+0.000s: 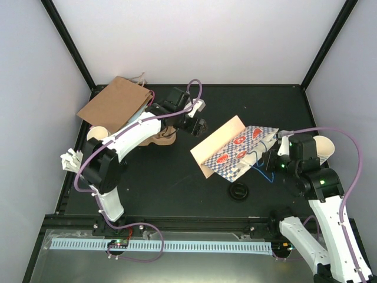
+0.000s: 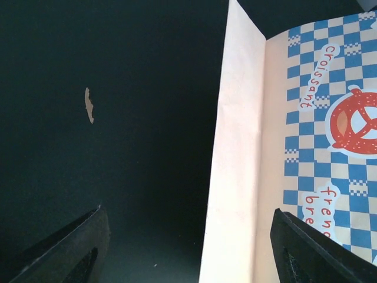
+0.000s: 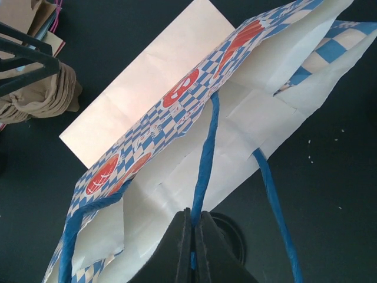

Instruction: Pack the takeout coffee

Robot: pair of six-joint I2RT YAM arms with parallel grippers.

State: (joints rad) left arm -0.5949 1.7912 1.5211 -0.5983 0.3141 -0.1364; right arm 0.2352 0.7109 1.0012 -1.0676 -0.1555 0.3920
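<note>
Your left wrist camera reads "Croissant" and "french bre…" in red on the blue-and-white checked paper bag (image 2: 318, 147), print the top view shows only as red blobs. The left gripper (image 2: 187, 211) stands wide open and empty over bare black table (image 2: 118, 147), beside the bag's cream edge. Your right gripper (image 3: 192, 236) is pinched tight on the bag's blue handle (image 3: 206, 159), and the loose black lid lies on the table just beside the bag's mouth.

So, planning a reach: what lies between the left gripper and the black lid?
The checked paper bag lies on its side between the left gripper and the black lid, seen in the top view.
</note>
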